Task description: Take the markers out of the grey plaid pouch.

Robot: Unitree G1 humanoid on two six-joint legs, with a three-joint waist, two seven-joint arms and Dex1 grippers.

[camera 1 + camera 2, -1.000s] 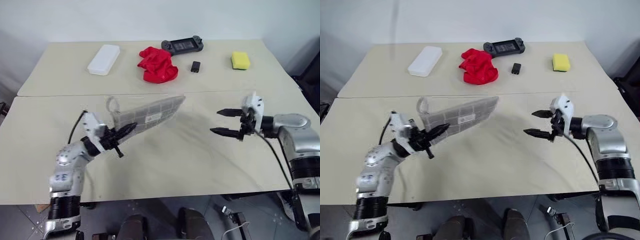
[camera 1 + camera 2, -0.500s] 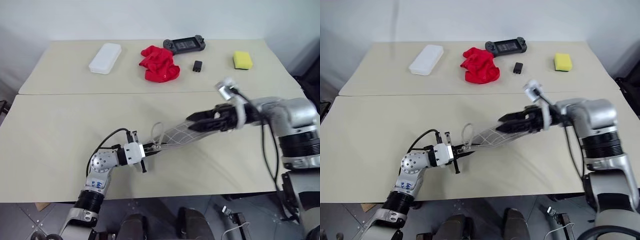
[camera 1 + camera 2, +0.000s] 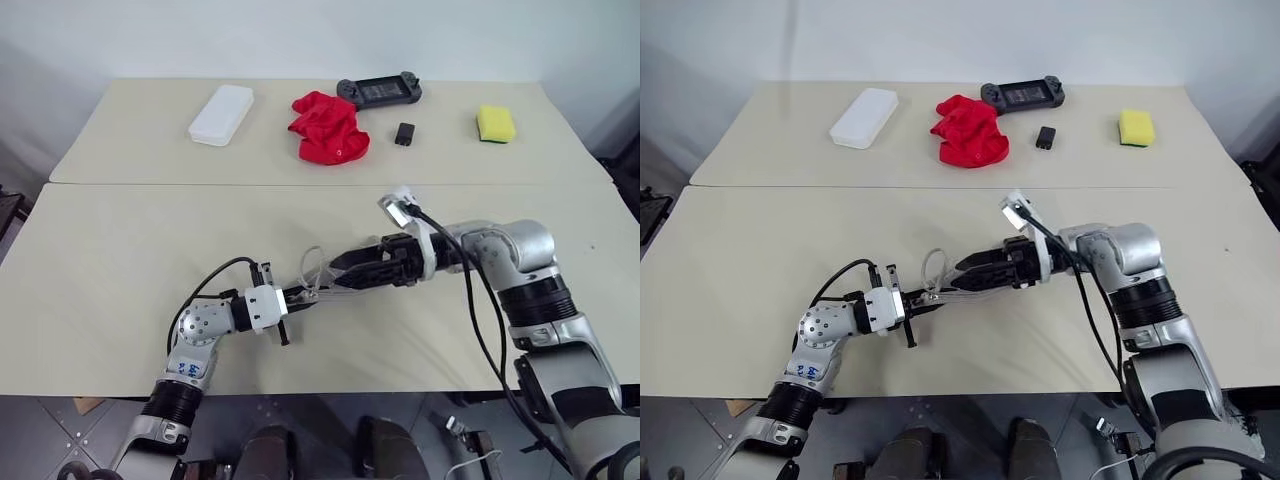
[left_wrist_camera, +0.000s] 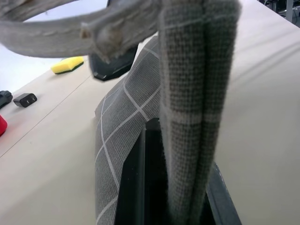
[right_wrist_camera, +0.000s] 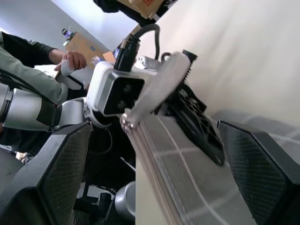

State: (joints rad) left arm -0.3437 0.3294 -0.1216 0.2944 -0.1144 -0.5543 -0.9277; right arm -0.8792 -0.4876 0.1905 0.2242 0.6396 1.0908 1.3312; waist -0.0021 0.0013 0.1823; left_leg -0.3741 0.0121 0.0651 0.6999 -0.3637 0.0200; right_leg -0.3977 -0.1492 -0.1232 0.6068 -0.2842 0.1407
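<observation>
Far side of the counter (image 3: 120,240): white case (image 3: 222,101) at left, then red cloth (image 3: 328,127), black game controller (image 3: 380,91) just behind it, small black block (image 3: 404,134), yellow sponge (image 3: 495,123) far right.

You see the pouch (image 3: 335,279) near the front edge of the table (image 3: 110,260), between the left gripper (image 3: 300,295) on its left and the right gripper (image 3: 345,272) on its right. Along the far side sit a row of things: the plastic case (image 3: 222,101) on the left, then the crumpled cloth (image 3: 328,127), the game controller (image 3: 379,90) behind it, the small adapter (image 3: 404,133), and the sponge (image 3: 495,123) far right.
</observation>
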